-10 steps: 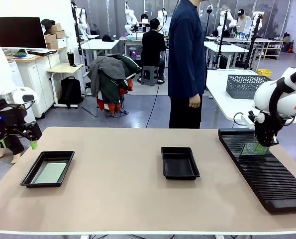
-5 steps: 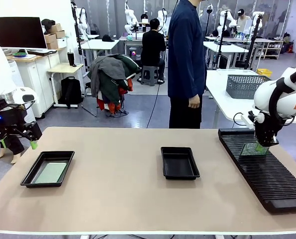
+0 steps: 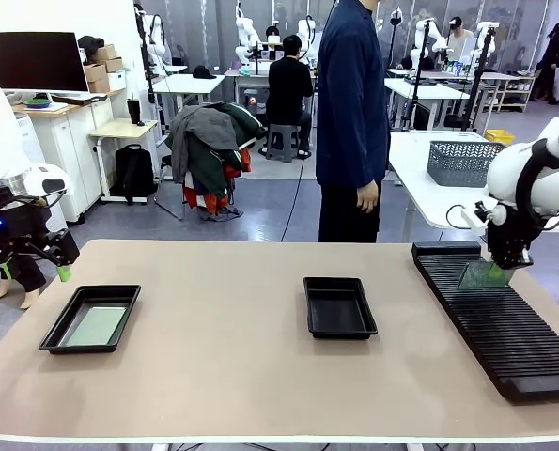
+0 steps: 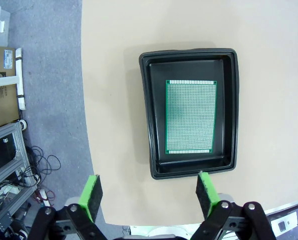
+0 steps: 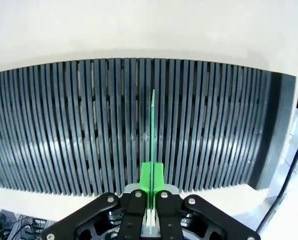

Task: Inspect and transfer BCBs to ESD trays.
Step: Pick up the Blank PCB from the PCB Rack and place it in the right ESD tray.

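Right wrist view: right claw (image 5: pixel 151 174) clamps an upright BCB (image 5: pixel 153 125) over rack (image 5: pixel 63 125).

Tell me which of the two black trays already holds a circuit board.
The tray on the robot's left side: a green board lies flat on its floor. The tray at the table's middle is bare inside.

Beyond the beige table (image 3: pixel 213 282), a grey floor (image 3: pixel 251 202) held white desks (image 3: pixel 187 86), a dark monitor (image 3: pixel 33 61), a coat-draped chair (image 3: pixel 209 141) and a grey wire basket (image 3: pixel 462 162).
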Tool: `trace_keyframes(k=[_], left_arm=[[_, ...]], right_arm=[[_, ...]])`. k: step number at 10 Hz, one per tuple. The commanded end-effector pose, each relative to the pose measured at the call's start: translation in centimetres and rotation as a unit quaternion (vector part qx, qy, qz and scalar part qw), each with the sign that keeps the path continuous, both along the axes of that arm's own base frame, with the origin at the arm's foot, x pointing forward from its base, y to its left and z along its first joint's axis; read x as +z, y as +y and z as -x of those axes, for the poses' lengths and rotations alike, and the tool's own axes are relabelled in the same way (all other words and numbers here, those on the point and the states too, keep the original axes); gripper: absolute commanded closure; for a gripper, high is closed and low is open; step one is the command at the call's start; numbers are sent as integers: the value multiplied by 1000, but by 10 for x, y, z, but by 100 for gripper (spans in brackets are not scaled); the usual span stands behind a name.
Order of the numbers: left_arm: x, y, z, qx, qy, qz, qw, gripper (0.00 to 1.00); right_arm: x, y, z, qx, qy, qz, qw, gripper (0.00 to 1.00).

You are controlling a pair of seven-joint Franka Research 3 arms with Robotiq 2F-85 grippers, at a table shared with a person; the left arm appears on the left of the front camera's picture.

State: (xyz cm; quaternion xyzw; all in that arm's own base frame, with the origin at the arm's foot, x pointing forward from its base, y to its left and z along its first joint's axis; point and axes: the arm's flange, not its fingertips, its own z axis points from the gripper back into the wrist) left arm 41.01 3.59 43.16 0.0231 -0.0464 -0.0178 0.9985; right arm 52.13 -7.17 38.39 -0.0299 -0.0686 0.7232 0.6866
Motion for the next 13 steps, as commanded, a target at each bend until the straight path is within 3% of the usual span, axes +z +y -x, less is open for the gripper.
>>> trace_keyframes(k=[1, 7, 10, 13], left_arm=[[0, 0, 0, -4, 1, -1, 1000, 0], [0, 0, 0, -4, 1, -1, 1000, 0], [0, 0, 0, -4, 1, -1, 1000, 0], [0, 0, 0, -4, 1, -1, 1000, 0]], right_arm=[[45, -1, 30, 2, -6, 13, 1000, 100], [230, 4, 98, -34, 15, -10, 999, 100], [288, 4, 120, -50, 6, -5, 999, 100], [311, 5, 126, -51, -4, -3, 999, 100]])
